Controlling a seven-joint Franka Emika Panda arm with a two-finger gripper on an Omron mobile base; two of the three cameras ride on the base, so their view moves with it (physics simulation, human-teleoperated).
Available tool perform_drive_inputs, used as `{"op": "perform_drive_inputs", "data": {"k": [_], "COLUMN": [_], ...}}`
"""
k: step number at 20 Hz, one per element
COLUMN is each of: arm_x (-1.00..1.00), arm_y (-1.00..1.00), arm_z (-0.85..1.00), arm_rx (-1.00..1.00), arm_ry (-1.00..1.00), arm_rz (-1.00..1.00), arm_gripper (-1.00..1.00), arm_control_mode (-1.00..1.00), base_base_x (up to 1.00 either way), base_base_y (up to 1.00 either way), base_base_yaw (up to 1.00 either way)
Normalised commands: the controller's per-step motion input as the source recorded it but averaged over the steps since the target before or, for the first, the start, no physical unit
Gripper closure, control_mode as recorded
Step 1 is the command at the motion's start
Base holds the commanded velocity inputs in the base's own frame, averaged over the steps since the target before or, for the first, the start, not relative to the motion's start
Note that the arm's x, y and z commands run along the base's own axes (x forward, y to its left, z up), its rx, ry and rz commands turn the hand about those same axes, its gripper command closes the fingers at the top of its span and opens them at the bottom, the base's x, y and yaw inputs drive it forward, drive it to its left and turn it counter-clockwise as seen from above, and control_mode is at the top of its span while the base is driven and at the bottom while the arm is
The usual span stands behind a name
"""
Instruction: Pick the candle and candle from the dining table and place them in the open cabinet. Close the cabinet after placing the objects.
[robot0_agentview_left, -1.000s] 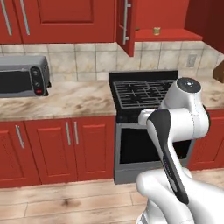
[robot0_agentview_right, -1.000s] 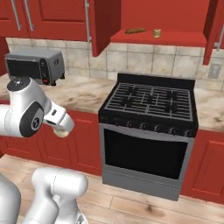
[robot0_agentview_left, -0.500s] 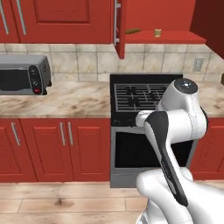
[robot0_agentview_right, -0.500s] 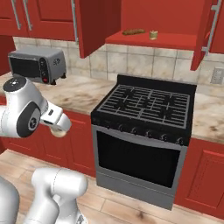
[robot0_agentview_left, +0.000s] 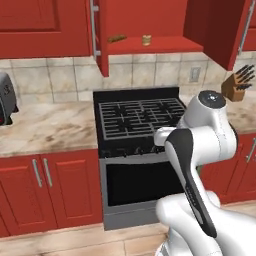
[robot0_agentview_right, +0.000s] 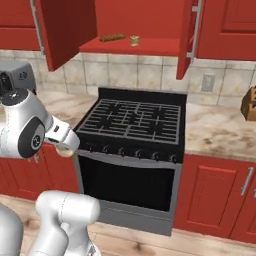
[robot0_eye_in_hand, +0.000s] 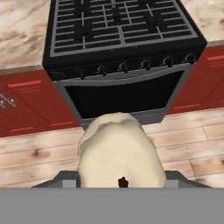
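The end effector (robot0_eye_in_hand: 120, 186) is clamped on the cream candle (robot0_eye_in_hand: 119, 151). In the hand view the candle sits right in front, above the wood floor (robot0_eye_in_hand: 39, 153) and in front of the black stove (robot0_eye_in_hand: 118, 35).

The red cabinet (robot0_agentview_right: 150, 47) hangs open over the stove. On its shelf stands the tan candle (robot0_agentview_right: 134, 40). A brown lump (robot0_agentview_right: 111, 37) lies near it. Marbled tables (robot0_agentview_left: 45, 130) sit on both sides of the stove.

Cream candle (robot0_eye_in_hand: 119, 151) matt, waxy; cabinet (robot0_agentview_right: 65, 27) glossy red; stove (robot0_agentview_right: 134, 122) black metal; floor (robot0_eye_in_hand: 39, 155) wood.
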Motion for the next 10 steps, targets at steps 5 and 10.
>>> {"op": "perform_drive_inputs", "data": {"k": [5,10], "arm_x": [0.0,0.0], "arm_y": [0.0,0.0], "arm_z": [0.0,0.0], "arm_rx": [0.0,0.0], "arm_ry": [0.0,0.0], "arm_rz": [0.0,0.0], "arm_gripper": [1.0,1.0], "arm_control_mode": [1.0,1.0], "base_base_x": [0.53,0.4], "base_base_y": [0.0,0.0], "base_base_yaw": [-0.47,-0.29]}}
